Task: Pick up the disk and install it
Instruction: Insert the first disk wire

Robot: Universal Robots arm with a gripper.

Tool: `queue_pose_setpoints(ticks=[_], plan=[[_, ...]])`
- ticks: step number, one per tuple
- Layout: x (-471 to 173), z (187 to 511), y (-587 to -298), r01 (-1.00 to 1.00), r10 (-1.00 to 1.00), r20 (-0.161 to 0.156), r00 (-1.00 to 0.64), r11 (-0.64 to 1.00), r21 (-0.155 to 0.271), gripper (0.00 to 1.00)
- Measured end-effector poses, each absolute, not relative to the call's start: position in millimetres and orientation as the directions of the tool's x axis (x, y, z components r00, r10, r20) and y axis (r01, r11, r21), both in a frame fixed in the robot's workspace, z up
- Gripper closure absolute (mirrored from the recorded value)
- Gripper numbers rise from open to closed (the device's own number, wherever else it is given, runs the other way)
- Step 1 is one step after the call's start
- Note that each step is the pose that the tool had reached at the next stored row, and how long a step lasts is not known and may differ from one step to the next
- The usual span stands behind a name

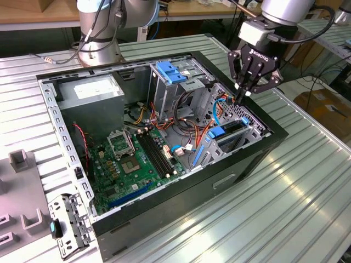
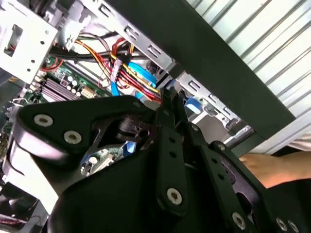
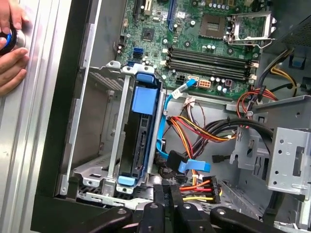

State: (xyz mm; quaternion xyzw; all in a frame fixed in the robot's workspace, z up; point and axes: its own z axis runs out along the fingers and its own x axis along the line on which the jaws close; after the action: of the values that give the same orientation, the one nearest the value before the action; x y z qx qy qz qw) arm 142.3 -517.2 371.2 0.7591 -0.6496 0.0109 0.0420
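Looking down from my exterior view, I see the gripper (image 1: 243, 94) hanging from the arm at the upper right of the frame, fingers nearly closed and holding something thin, probably a cable, tips just above the drive cage (image 1: 241, 123) at the case's (image 1: 258, 159) right end. The disk (image 3: 138, 136) sits upright on edge in that cage, blue rails showing, left of centre in the first wrist view. Farther off, a person's hand (image 3: 12, 53) rests at that frame's upper left.

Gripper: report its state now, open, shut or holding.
Gripper: holding something thin, probably a cable, fingertips nearly closed above the case's drive cage; the disk sits in that cage.
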Motion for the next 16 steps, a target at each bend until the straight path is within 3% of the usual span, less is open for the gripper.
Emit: queue_pose_setpoints(ticks=[16], plan=[[135.1, 366.9, -532.5, -0.988, -0.987, 0.064, 0.148, -0.146, 0.04, 0.83]])
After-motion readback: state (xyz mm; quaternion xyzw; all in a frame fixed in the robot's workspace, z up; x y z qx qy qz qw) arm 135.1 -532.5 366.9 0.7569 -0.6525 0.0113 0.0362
